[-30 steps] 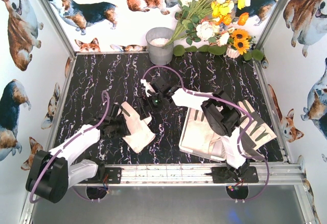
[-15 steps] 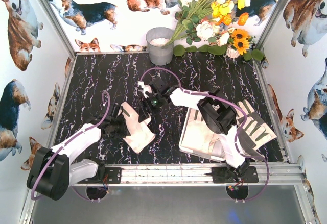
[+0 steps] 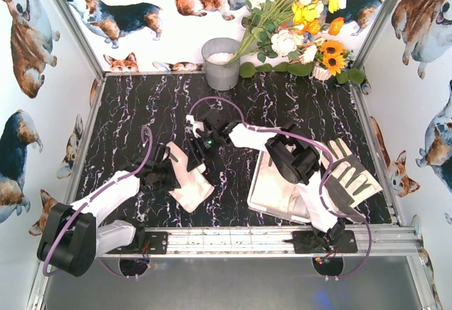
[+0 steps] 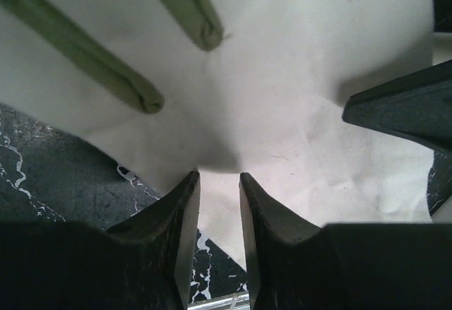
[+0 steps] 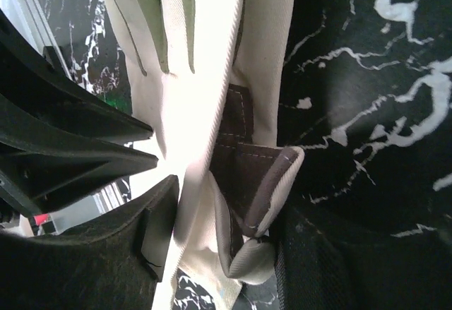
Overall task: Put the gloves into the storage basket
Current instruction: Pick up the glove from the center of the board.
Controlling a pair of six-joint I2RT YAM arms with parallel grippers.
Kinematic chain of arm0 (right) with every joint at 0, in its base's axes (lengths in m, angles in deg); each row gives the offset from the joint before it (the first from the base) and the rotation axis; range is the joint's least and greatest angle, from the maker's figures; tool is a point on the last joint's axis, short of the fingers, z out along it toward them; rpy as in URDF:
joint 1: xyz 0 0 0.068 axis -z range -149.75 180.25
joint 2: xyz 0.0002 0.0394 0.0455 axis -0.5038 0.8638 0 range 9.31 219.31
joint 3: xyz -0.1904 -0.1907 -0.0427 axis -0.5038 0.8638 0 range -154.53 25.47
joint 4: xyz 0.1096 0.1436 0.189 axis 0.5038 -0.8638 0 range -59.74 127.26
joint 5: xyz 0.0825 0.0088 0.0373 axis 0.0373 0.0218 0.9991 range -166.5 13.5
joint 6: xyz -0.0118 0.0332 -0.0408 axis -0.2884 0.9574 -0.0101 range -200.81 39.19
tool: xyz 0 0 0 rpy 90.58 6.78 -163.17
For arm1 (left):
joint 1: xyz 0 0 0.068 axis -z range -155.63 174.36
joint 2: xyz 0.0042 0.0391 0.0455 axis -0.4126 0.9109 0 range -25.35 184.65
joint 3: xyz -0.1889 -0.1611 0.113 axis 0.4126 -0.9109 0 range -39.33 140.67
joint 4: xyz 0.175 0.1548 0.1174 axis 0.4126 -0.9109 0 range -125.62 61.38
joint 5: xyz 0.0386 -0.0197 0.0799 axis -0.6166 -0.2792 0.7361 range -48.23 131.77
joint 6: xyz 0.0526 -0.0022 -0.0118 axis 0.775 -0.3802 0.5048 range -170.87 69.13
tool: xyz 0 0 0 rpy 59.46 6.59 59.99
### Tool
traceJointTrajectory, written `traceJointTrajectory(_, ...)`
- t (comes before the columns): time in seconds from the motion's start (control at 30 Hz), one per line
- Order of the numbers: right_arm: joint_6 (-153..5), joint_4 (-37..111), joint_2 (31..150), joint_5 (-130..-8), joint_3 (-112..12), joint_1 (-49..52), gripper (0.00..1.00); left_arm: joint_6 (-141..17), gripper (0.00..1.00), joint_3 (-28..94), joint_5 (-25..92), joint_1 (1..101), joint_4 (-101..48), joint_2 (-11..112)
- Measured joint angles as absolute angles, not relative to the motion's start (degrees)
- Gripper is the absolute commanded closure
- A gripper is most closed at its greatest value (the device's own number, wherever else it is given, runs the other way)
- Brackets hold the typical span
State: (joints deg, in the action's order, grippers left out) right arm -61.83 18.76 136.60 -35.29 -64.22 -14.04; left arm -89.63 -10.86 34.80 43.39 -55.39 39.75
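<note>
The glove (image 3: 191, 183) lies near-to-far, left of the storage basket (image 3: 260, 195). The left gripper (image 3: 171, 171) straddles its left edge. The right gripper (image 3: 198, 144) straddles its far end, jaws apart.

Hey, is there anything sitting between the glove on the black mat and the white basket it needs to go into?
Nothing visible lies on the mat between the glove and the storage basket. The only thing over that path is the right arm, which reaches across above the basket to the glove.
</note>
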Motion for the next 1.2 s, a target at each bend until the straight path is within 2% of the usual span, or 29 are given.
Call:
traceJointTrajectory(0.07,-61.3,19.3,137.1,-35.0,-64.5,-14.4,0.51,-89.6,0.76,-10.9,34.6,43.4,-55.4,39.8)
traceJointTrajectory(0.17,-60.7,19.8,137.4,-35.0,-64.7,-14.9,0.63,-89.6,0.76,-11.0,34.5,43.4,-55.4,39.9)
traceJointTrajectory(0.37,-59.2,20.2,138.3,-35.1,-64.4,-15.3,1.00,-89.6,0.75,-11.0,34.1,43.4,-55.4,39.9)
traceJointTrajectory(0.5,-57.3,22.3,138.0,-34.9,-63.0,-15.5,1.00,-89.7,0.67,-11.1,34.1,43.4,-55.6,39.6)
traceJointTrajectory(0.8,-53.8,23.2,126.8,-40.4,-52.9,-16.0,1.00,-88.7,0.26,-11.2,32.8,43.4,-55.9,34.6)
traceJointTrajectory(1.07,-51.8,23.2,104.1,-49.5,-41.8,-12.4,1.00,-82.8,0.08,-1.7,36.4,43.4,-60.6,27.3)
traceJointTrajectory(1.2,-51.5,20.0,93.7,-54.7,-37.2,-9.2,1.00,-79.9,0.03,3.2,40.2,43.3,-61.3,25.6)
